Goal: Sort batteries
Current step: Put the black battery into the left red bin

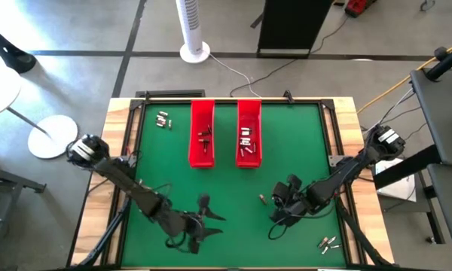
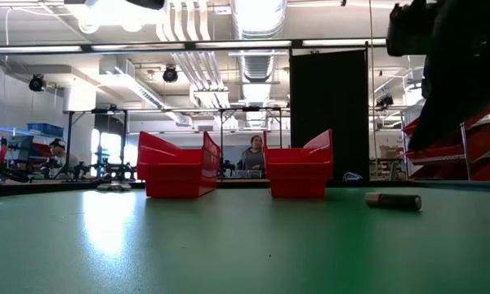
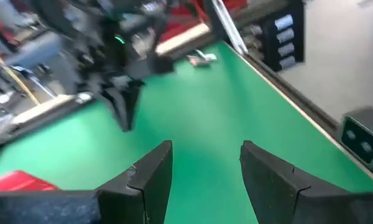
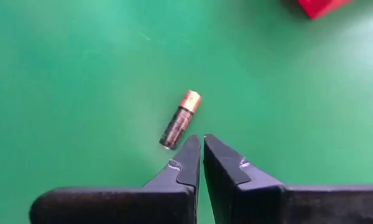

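A single battery [image 4: 180,119] with a coppery end lies on its side on the green mat [image 1: 233,192]; it also shows in the high view [image 1: 261,199] and the low view [image 2: 392,201]. My right gripper [image 4: 202,144] is shut and hovers just beside the battery's dark end, above the mat and clear of it in the low view. My left gripper [image 3: 205,165] stands open over the near middle of the mat [image 1: 208,209] with nothing between its fingers. Two red trays [image 1: 202,154] [image 1: 248,158] at the far middle hold a few batteries.
A small group of batteries [image 1: 163,119] lies at the far left of the mat, another [image 1: 329,242] at the near right corner. The mat has a wooden rim [image 1: 120,150]. A person [image 2: 251,157] sits in the room beyond the trays.
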{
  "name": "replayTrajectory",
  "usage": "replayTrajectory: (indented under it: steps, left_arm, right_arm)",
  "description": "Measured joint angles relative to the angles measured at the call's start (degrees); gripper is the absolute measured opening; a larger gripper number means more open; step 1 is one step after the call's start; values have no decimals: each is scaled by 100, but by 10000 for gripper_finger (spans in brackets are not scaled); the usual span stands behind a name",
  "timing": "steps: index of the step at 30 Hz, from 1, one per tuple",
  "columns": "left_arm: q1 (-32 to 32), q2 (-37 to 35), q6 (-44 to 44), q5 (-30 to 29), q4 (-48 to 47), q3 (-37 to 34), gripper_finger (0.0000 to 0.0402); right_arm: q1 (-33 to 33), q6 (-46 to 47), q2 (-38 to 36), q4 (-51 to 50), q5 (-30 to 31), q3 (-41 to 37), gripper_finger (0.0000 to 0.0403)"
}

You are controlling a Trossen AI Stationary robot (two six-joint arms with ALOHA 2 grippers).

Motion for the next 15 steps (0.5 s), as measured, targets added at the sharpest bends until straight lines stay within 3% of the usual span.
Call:
replayTrajectory:
  steps: [6,15]
  left_arm:
    - [503,600,-506,1206,-442,755,168]
    - [1335,1556,-531,2362,-1094,1650,204]
  right_arm:
    - [277,-161,209,419,69,-9,29]
    - [894,155,698,1056,475,-9,121]
